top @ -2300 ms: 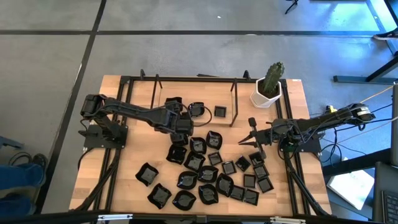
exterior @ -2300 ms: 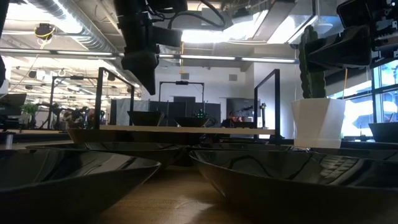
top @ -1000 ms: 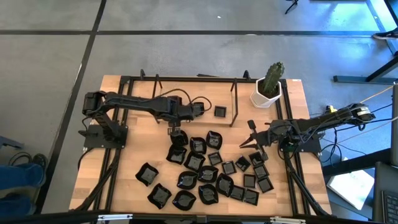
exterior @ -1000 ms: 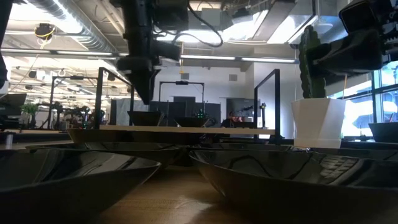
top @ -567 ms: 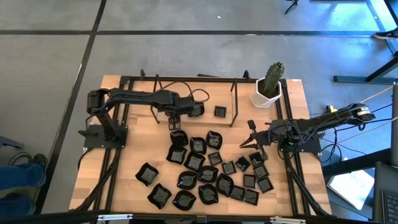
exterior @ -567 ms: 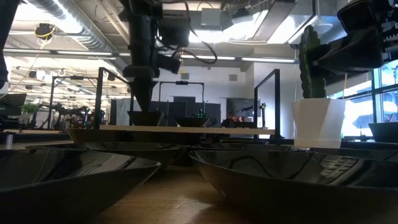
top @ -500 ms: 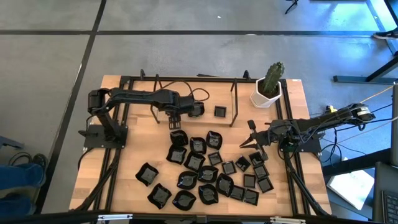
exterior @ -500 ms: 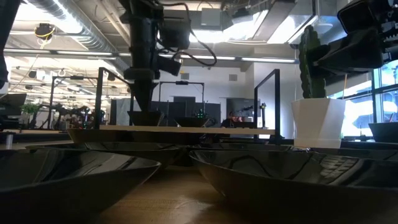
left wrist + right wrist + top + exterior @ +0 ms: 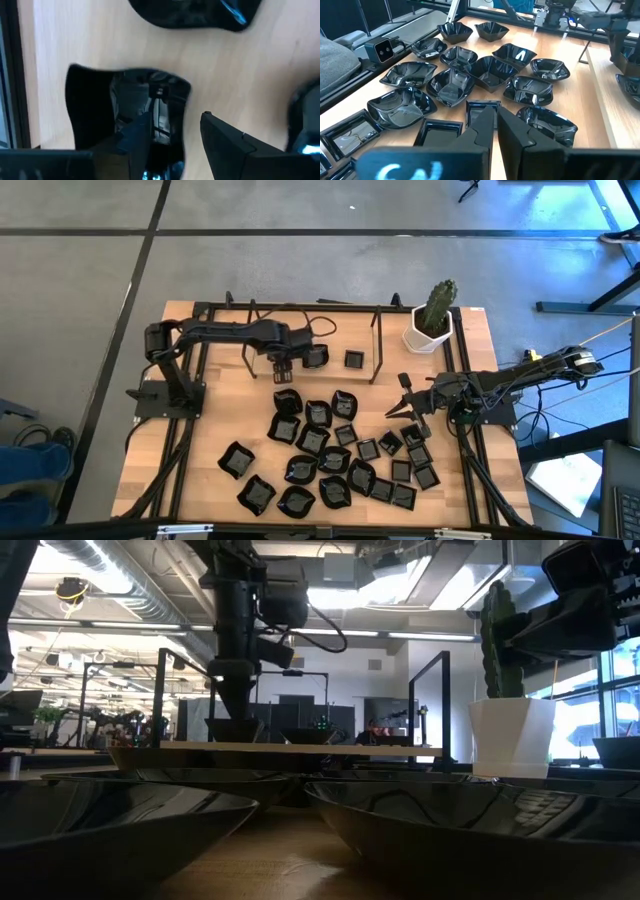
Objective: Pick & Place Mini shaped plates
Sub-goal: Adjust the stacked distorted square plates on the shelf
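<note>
Several mini shaped plates, glossy and black, lie in a pile [image 9: 330, 450] on the wooden table, also seen in the right wrist view [image 9: 490, 70]. Three more plates [image 9: 315, 357] [image 9: 352, 360] sit apart near the far rail. My left gripper [image 9: 283, 370] points down, open, over a wavy-edged square plate [image 9: 100, 100]. One finger [image 9: 140, 135] stands over the plate's hollow and the other [image 9: 225, 142] over bare wood outside its rim [image 9: 184, 100]. My right gripper [image 9: 405, 405] hangs shut and empty at the pile's right side [image 9: 496, 112].
A white pot with a green cactus [image 9: 432, 320] stands at the far right corner. Black frame rails [image 9: 300, 307] run along the far edge, with an upright post [image 9: 378, 345] beside the separate plates. Bare wood [image 9: 220, 400] shows left of the pile.
My left gripper has gone from above the pile's far end toward the table's far edge and sunk a little, coming down over the leftmost plate near the rail. My right arm has kept still.
</note>
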